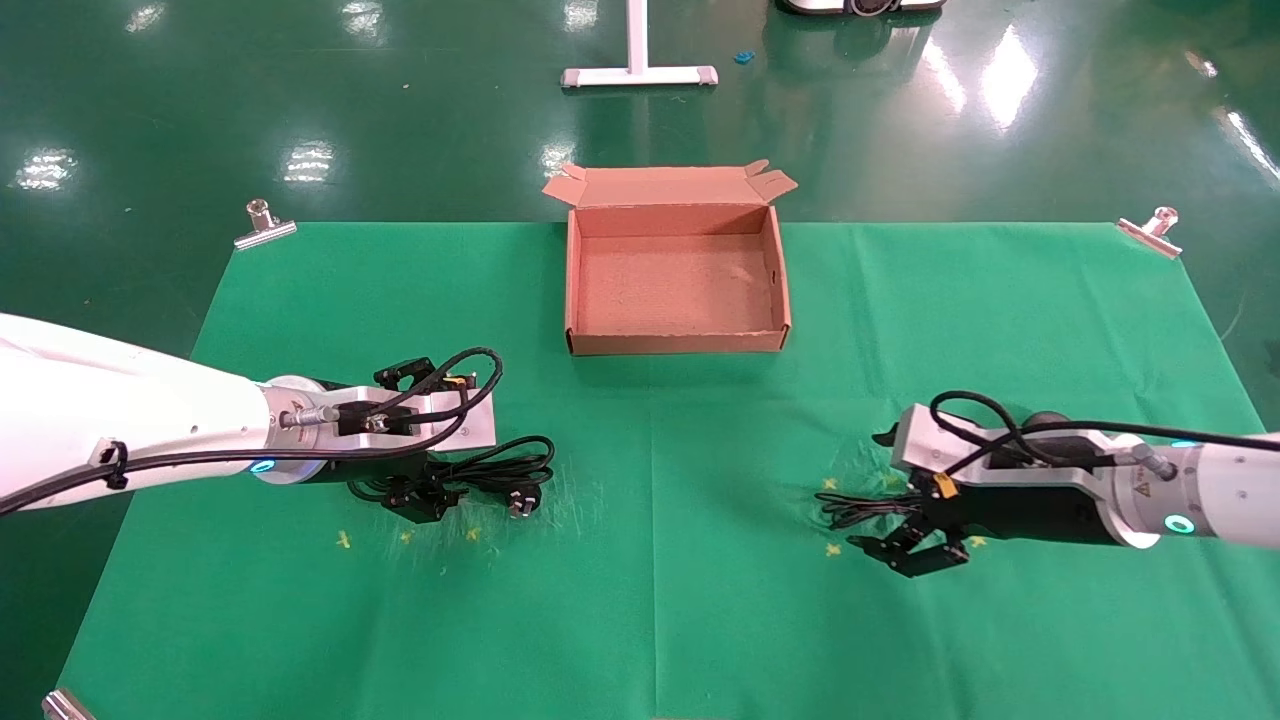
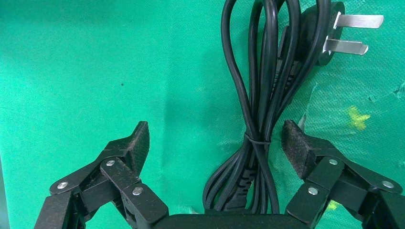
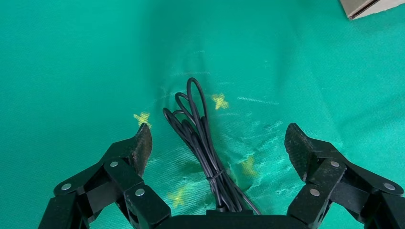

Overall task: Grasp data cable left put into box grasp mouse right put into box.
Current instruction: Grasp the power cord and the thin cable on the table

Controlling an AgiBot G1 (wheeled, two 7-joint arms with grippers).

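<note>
The data cable [image 1: 505, 468], a thick black coil with a pronged plug [image 2: 334, 33], lies on the green cloth at the left. My left gripper [image 1: 425, 503] is low over it and open. In the left wrist view the gripper [image 2: 215, 138] has its jaws either side of the tied bundle [image 2: 260, 95], not touching it. My right gripper [image 1: 915, 553] is open above the mouse's thin bundled cord [image 1: 858, 508]. In the right wrist view the gripper [image 3: 218, 138] straddles that cord [image 3: 198, 133]. The mouse body is hidden under the right wrist. The brown box [image 1: 676, 340] stands open and empty at the back centre.
Green cloth [image 1: 650, 600] covers the table, held by metal clips at the far corners [image 1: 262, 225] [image 1: 1152, 230]. Small yellow crosses mark the cloth near both grippers. A white stand base [image 1: 638, 72] is on the floor beyond. A box corner [image 3: 367, 5] shows in the right wrist view.
</note>
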